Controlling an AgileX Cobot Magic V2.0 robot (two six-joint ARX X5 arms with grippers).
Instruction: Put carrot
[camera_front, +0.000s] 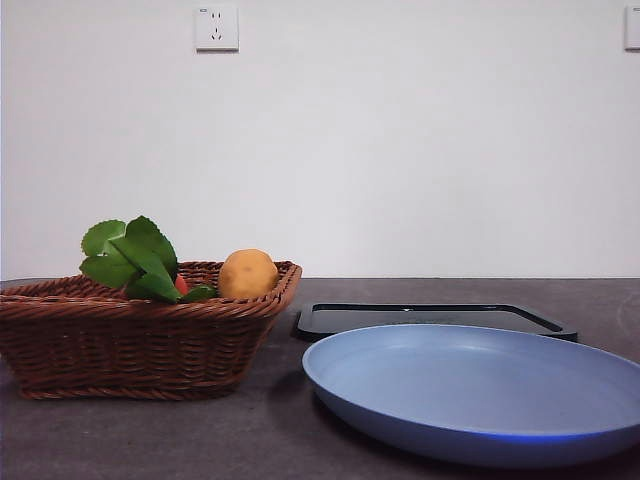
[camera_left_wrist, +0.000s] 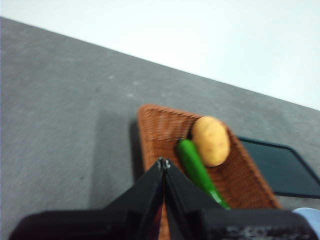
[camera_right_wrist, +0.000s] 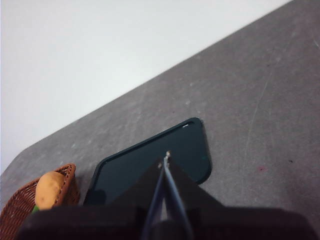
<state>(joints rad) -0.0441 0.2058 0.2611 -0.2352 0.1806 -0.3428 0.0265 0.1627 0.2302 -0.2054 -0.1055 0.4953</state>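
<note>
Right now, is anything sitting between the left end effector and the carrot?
Nothing visible blocks it. The left end effector, jaws shut, is held short of the wicker basket; the carrot lies inside, open from above, beside the potato and green pepper.

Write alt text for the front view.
A brown wicker basket on a dark table holds a leafy-topped carrot and a yellow-orange potato. An empty blue plate sits beside it, a black tray behind; no arm shows.

One wicker basket (camera_front: 140, 345), one carrot (camera_front: 140, 262), one potato (camera_front: 247, 273), one green pepper (camera_left_wrist: 197, 170), one blue plate (camera_front: 480, 395), one black tray (camera_front: 430, 319)
</note>
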